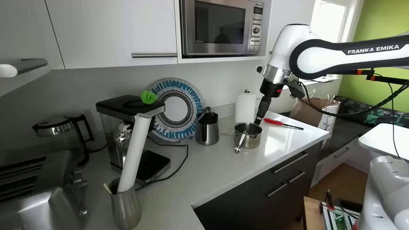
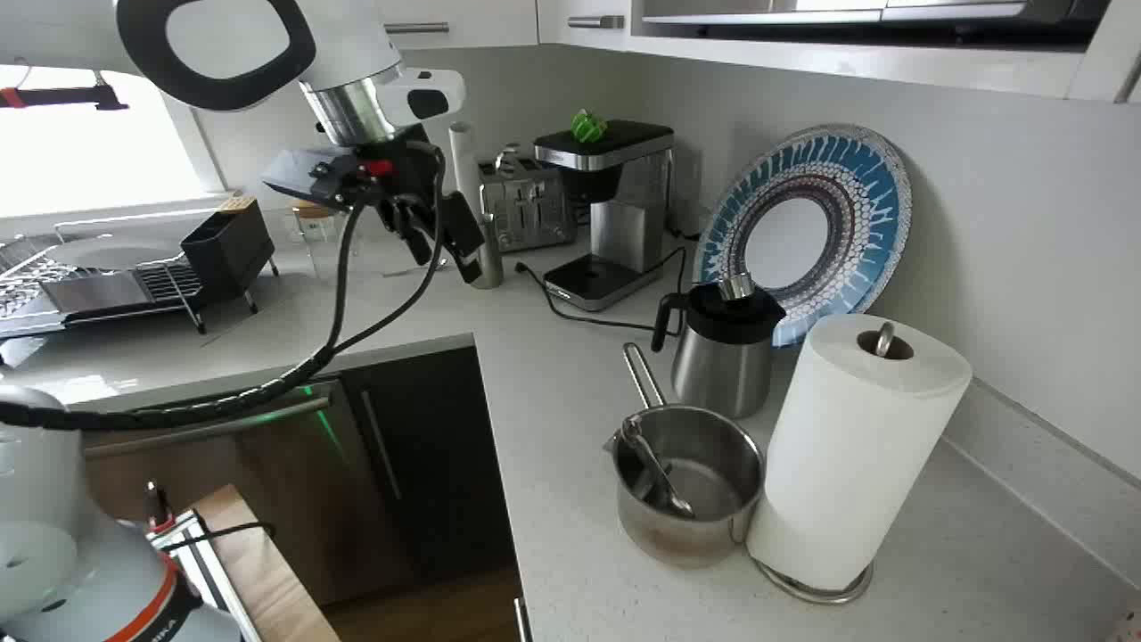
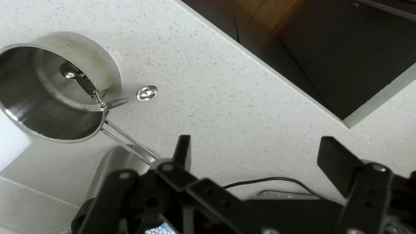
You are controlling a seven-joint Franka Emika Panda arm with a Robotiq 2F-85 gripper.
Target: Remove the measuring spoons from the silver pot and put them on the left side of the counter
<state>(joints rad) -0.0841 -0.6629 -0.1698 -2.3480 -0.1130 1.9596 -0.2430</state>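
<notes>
The silver pot point(image 1: 254, 142) stands upright on the pale counter point(image 1: 211, 172); it also shows in an exterior view point(image 2: 682, 539) and in the wrist view at the left point(image 3: 86, 55). The measuring spoons point(image 1: 242, 140) hang over its rim near the handle. In the wrist view one spoon of the measuring spoons point(image 3: 122, 101) sticks out over the rim and the others lie inside the pot. They also show in an exterior view point(image 2: 655, 464). My gripper point(image 3: 255, 141) is open with nothing between its fingers, in the air above the counter and apart from the pot.
A steel carafe point(image 2: 724, 366) stands by the pot's handle. A paper towel roll point(image 2: 856, 464) stands close beside the pot. A coffee maker point(image 1: 131, 105) with a black cord, a round patterned plate point(image 1: 195, 95), a red-handled tool point(image 1: 273, 121) and a dish rack point(image 2: 116, 285) are on the counter.
</notes>
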